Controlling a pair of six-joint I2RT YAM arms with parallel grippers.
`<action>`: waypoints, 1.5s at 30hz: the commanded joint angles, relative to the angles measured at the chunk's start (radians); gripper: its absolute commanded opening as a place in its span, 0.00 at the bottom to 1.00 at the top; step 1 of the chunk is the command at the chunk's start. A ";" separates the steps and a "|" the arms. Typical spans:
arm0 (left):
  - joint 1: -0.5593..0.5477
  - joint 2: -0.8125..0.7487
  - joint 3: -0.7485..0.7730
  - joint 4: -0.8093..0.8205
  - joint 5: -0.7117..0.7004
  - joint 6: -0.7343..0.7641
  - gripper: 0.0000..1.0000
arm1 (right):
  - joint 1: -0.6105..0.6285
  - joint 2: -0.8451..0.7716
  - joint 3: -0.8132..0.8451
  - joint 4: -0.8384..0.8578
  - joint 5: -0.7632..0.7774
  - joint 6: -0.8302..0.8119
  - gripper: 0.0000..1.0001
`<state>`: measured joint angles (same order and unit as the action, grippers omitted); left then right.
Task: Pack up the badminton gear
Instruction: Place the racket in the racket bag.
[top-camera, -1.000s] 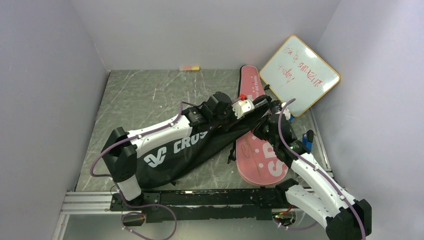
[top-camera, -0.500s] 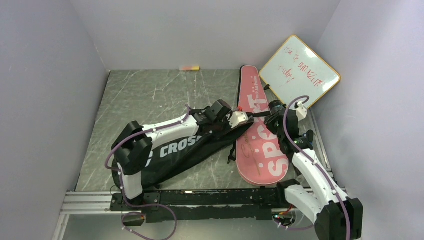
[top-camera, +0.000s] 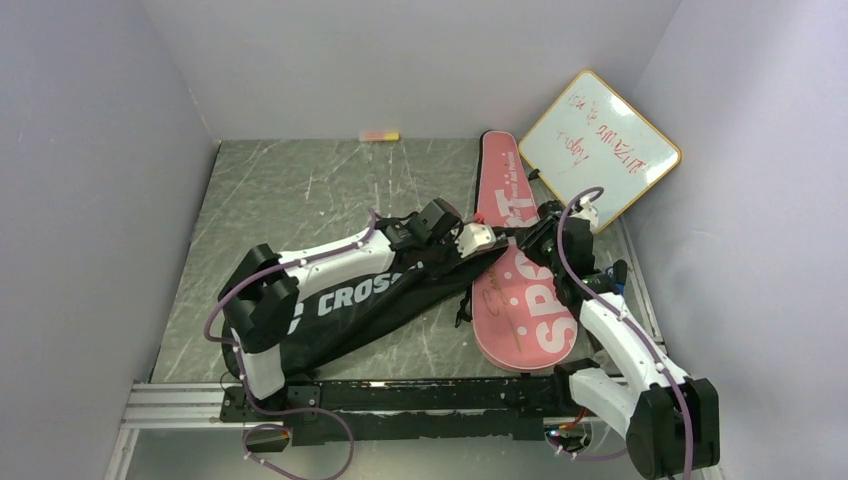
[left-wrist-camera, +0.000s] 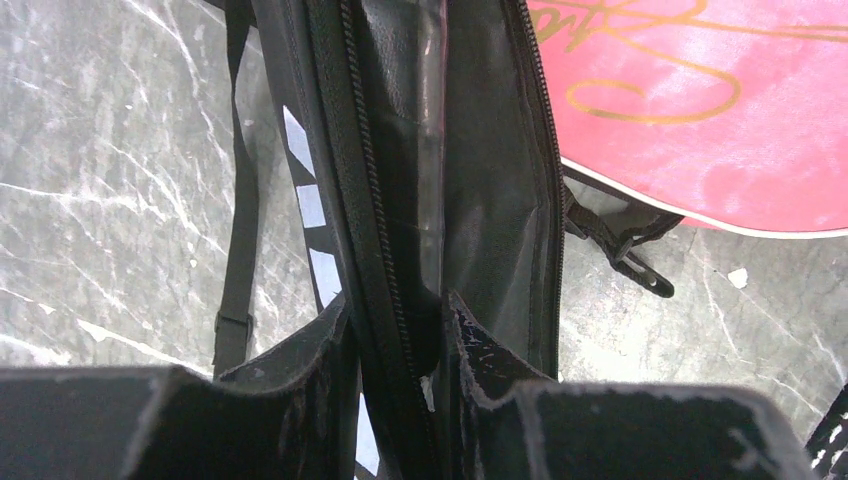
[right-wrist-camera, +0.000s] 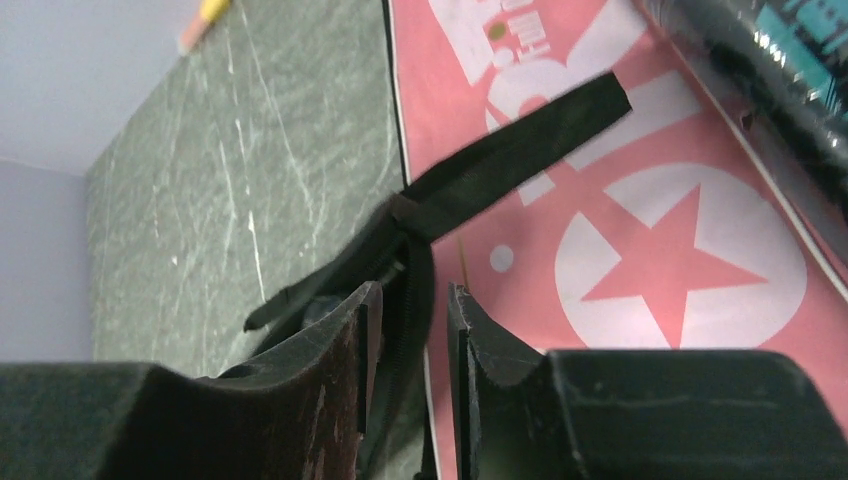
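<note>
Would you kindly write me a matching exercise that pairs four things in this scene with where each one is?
Things:
1. black CROSSWAY cover
2. pink SPORT cover
3. whiteboard
4. marker

Places:
A. propped in the far right corner
B. at the far edge of the table
C. pinched in the left tool
D. lying flat, right of centre

Pairs: 1-C, 2-D, 3-A, 4-B.
</note>
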<state>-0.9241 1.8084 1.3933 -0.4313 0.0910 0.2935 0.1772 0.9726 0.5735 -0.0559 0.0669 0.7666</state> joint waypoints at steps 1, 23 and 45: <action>-0.003 -0.089 0.024 0.035 -0.009 0.016 0.05 | -0.005 -0.004 -0.048 0.074 -0.049 0.012 0.34; -0.003 -0.123 0.032 0.024 -0.048 -0.034 0.05 | -0.007 -0.081 -0.098 0.088 -0.150 0.028 0.41; -0.003 -0.154 0.021 0.035 0.014 -0.030 0.05 | -0.006 -0.032 -0.086 0.223 -0.265 0.029 0.40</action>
<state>-0.9241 1.7229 1.3933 -0.4351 0.0669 0.2680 0.1726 0.9394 0.4595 0.0814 -0.1627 0.7948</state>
